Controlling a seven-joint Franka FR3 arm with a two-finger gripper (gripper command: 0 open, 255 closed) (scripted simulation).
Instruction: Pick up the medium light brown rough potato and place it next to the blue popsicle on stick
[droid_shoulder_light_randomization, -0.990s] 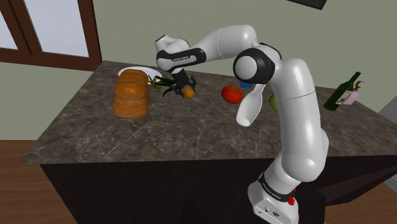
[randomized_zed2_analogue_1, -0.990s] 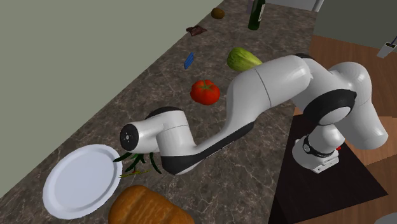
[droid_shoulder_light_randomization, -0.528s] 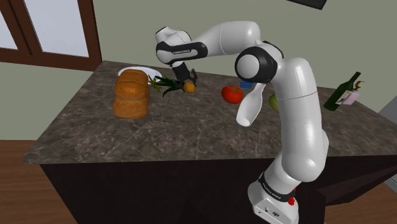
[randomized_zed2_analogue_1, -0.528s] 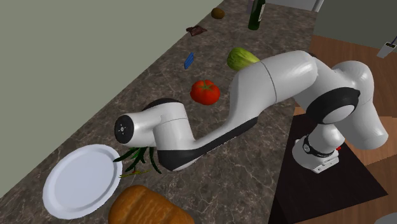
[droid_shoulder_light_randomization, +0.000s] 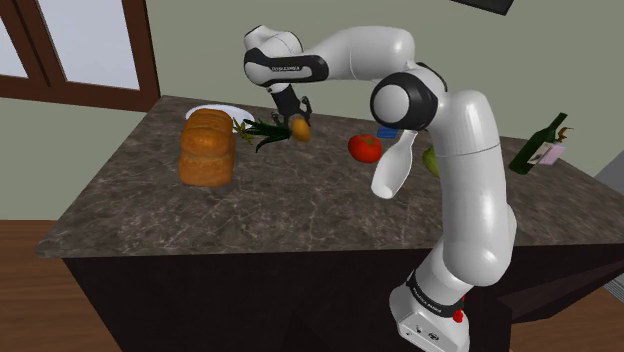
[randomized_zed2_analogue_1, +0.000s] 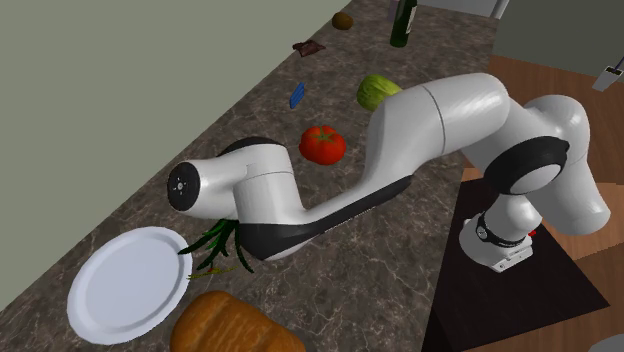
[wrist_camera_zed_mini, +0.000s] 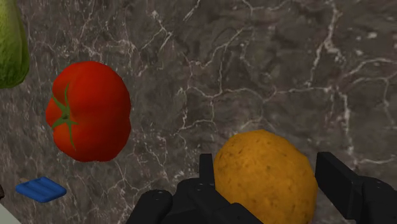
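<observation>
Dark veined stone tops the table (droid_shoulder_light_randomization: 300, 215), with an olive wall (droid_shoulder_light_randomization: 200, 50) behind it and a loaf (droid_shoulder_light_randomization: 207, 147), a white plate (randomized_zed2_analogue_1: 125, 280) and some green stalks (droid_shoulder_light_randomization: 258, 130) gathered toward the shoulder view's left. Above those stalks the hand (droid_shoulder_light_randomization: 298, 124) hangs with its two black fingers closed against the sides of the potato (wrist_camera_zed_mini: 264, 175), an orange-brown, speckled lump that looks to be clear of the stone. The grasp seems done and the carry is the step in hand. The blue popsicle (wrist_camera_zed_mini: 41, 189) lies flat on the table beyond the red tomato (wrist_camera_zed_mini: 89, 109), well apart from the potato; in the second exterior view it sits near the table's wall-side edge. The next move calls for travelling over or around the tomato with height to spare, then lowering the potato just beside the popsicle, not onto it, before letting go.
</observation>
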